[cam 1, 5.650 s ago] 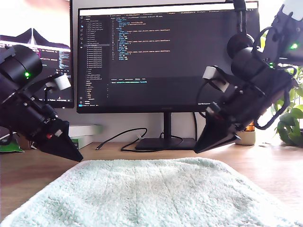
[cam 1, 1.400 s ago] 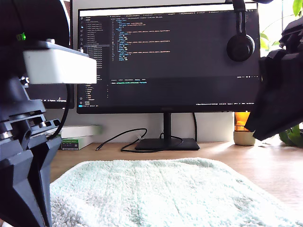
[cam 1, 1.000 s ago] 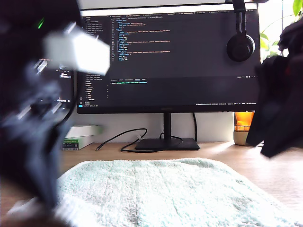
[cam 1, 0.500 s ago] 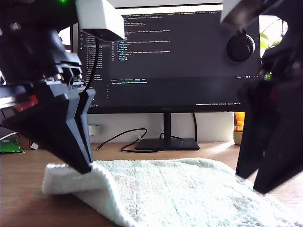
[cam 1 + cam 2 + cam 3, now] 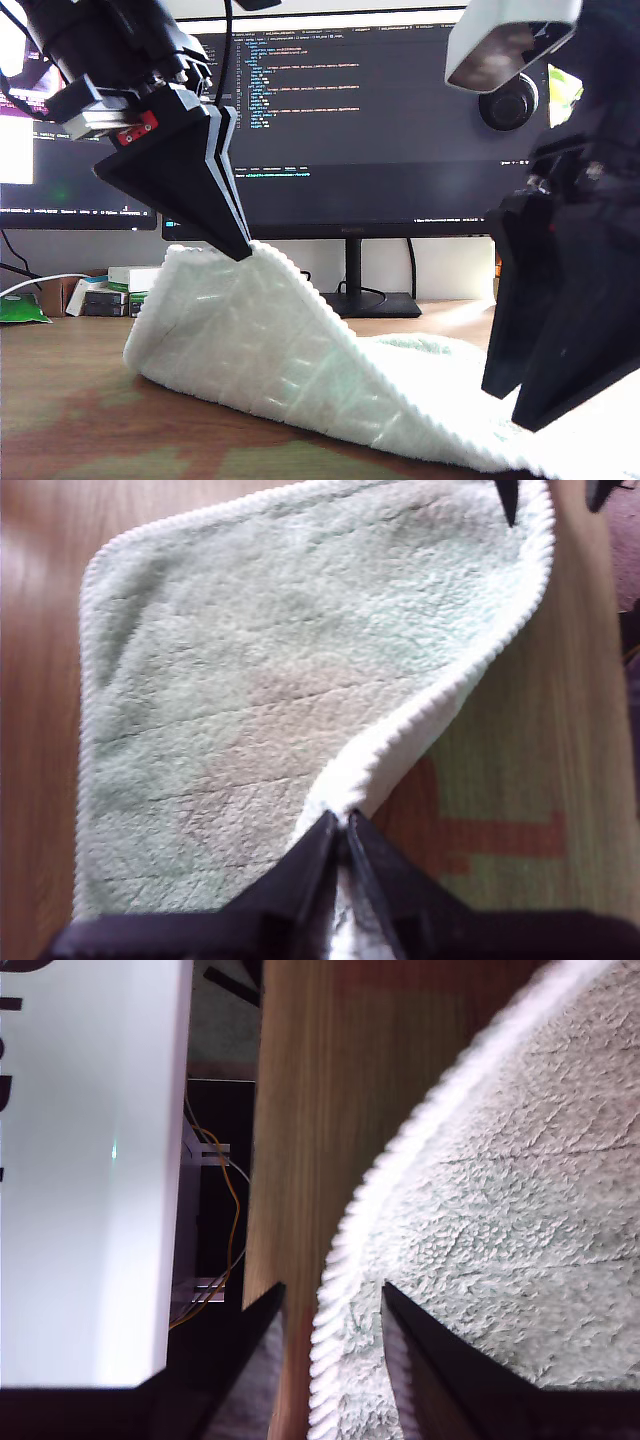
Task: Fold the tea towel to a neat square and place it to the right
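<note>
Mint plush tea towel (image 5: 300,370), ribbed whitish hem, corner lifted.

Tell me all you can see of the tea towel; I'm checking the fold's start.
The tea towel is pale mint, fluffy plush with a whitish ribbed hem. Most of it lies on the wooden desk. My first gripper, shut on its hem, holds one corner up at the exterior view's left. My second gripper straddles another stretch of hem, jaws apart.

dark monitor (image 5: 380,130) showing code, headphones (image 5: 510,100), wooden desk (image 5: 70,420), black cable (image 5: 330,295)
</note>
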You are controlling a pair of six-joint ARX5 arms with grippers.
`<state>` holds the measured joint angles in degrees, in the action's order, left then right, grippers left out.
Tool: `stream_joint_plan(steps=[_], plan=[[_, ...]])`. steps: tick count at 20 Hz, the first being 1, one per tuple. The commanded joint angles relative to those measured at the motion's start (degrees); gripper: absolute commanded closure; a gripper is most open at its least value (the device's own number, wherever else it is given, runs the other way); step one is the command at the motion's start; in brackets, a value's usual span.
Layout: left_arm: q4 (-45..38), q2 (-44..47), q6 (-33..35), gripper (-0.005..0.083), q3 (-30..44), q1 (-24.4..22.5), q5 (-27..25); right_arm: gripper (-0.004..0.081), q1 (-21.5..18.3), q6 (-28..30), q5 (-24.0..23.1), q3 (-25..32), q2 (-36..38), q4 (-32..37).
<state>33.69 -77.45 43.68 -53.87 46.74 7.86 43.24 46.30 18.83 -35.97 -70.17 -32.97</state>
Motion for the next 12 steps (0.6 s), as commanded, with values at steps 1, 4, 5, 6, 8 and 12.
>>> stream_joint_plan(steps=[1,4,5,6,8,12], plan=[[-0.28,-0.42,-0.39,0.0797,-0.85,-0.59,0.28,0.0499,0.35,-1.07,-0.24,1.05,-0.87,0.46],[-0.39,-0.42,-0.83,0.0797,-1.03,-1.38,0.28,0.0499,0.35,-1.57,-0.59,1.05,-1.33,0.9],[-0.46,-0.42,-1.36,0.0797,-1.03,-1.66,0.31,0.0499,0.35,-1.57,-1.22,1.05,-1.55,0.96],[-0.5,-0.42,-1.79,0.0797,-1.03,-1.88,0.63,0.0499,0.35,-1.57,-1.44,1.05,-1.73,1.01],[-0.52,-0.42,-1.9,0.0797,-1.05,-2.4,1.14,0.0499,0.33,-1.57,-1.55,1.05,-2.58,1.29],[-0.48,-0.2,-2.14,0.0797,-1.03,-2.49,1.38,0.0499,0.33,-3.23,-3.72,1.05,-5.46,3.76]])
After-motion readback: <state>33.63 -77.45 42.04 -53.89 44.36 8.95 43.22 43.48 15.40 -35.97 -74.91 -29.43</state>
